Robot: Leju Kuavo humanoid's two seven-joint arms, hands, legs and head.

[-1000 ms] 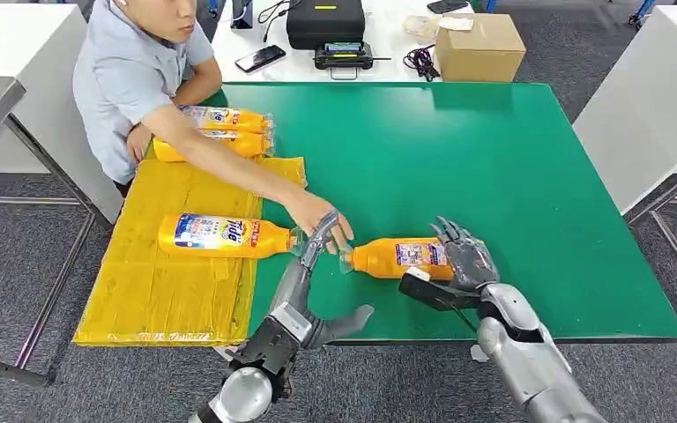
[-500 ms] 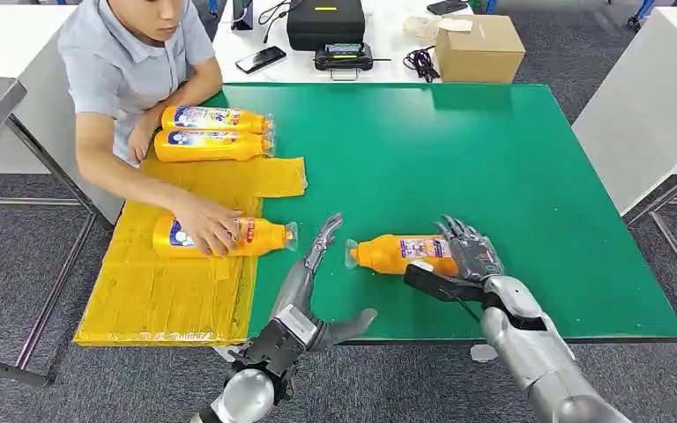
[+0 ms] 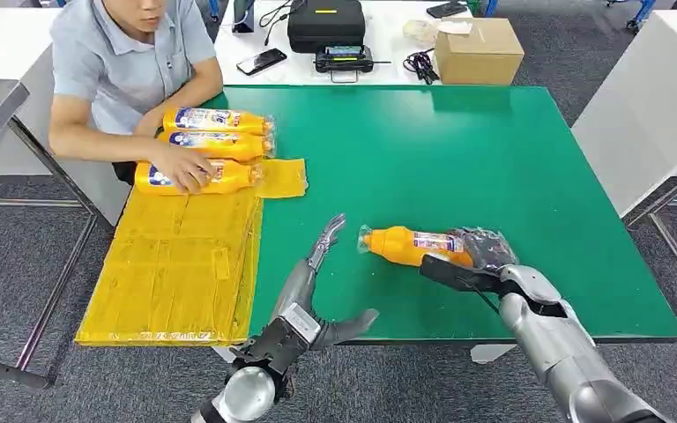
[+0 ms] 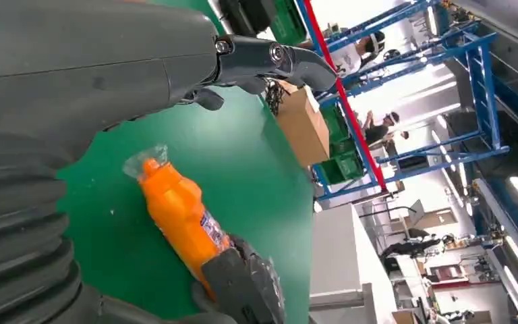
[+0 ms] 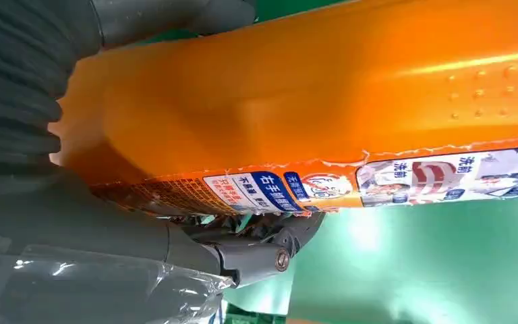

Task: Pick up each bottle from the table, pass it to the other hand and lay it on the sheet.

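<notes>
Chinese print on the label of the orange bottle (image 5: pixel 324 101) held in the right hand (image 5: pixel 74 223): white signs on a blue strip, "右手" plain among them, the rest too small. More blue signs further along the same label, near a red and white round mark, too blurred to read. Blue and white labels on the three bottles (image 3: pixel 216 145) by the person, words too small to read from the head view.

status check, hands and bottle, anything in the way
Right hand grips orange bottle at its base end. Left hand open, fingers stretched toward the cap. Person's hand on a bottle at the yellow sheet; handover path clear.
</notes>
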